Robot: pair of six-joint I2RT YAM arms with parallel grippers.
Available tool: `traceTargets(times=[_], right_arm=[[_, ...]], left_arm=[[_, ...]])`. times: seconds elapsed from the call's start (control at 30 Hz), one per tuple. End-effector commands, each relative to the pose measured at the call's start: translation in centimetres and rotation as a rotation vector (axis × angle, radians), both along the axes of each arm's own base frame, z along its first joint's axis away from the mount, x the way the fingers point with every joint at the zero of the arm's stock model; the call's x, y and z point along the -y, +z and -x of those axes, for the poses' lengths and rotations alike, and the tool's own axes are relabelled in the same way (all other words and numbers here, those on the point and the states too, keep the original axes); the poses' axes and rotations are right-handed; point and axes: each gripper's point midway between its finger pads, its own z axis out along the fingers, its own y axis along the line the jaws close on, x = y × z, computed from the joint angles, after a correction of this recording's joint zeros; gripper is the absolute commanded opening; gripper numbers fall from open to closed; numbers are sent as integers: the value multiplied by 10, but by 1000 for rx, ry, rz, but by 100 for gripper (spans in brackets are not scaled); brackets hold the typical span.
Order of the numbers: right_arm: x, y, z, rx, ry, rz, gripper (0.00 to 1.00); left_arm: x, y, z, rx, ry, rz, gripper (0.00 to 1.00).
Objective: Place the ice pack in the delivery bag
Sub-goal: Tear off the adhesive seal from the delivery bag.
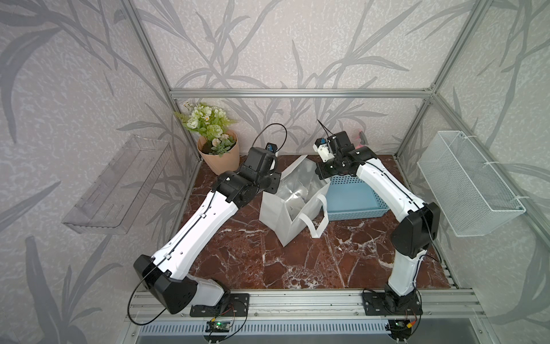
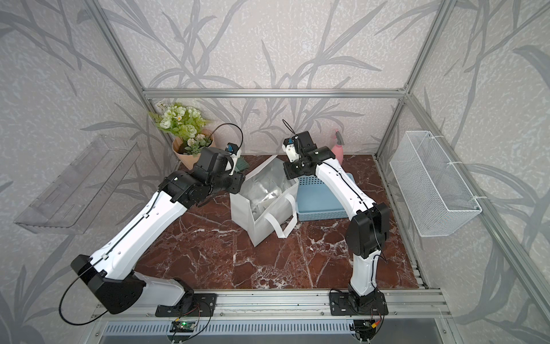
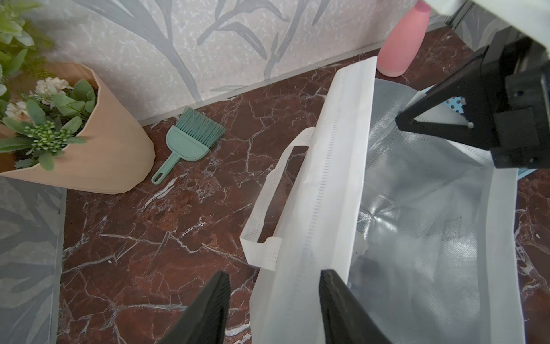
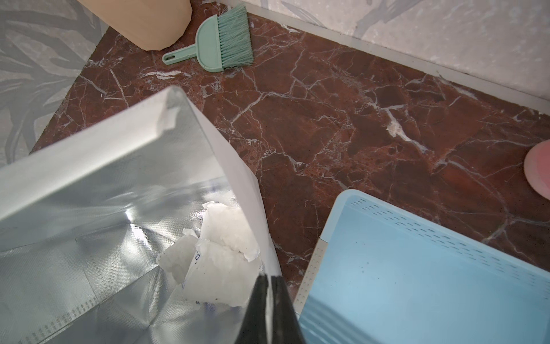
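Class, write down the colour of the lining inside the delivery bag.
Shiny silver. The delivery bag lining shows best in the right wrist view.

The delivery bag [image 1: 275,214] [image 2: 245,213], of white fabric lined with silver foil, is stood upright and open on the table [image 1: 297,262]. A loop handle is hung outside its wall. The ice pack [image 4: 220,262], white and crumpled, is laid at the bottom, against one wall.
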Motion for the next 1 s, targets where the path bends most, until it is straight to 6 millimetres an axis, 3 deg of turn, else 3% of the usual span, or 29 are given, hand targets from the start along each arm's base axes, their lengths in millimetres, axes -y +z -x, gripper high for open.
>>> traceTargets(times=[0.0,0.1,0.27,0.57,0.97], right_arm=[[-8,7,-8,40,17,-2,2],[-10,5,-7,34,20,1,2],[-13,3,-7,27,23,1,3],[-15,-2,-7,14,24,9,3],[-24,-5,-1,9,45,17,3]], left_arm=[[2,23,5,29,-47,8,50],[11,26,7,21,-85,28,48],[5,12,10,-2,-91,-36,45],[15,4,14,-25,-133,-39,44],[21,-4,2,-33,-126,-92,39]])
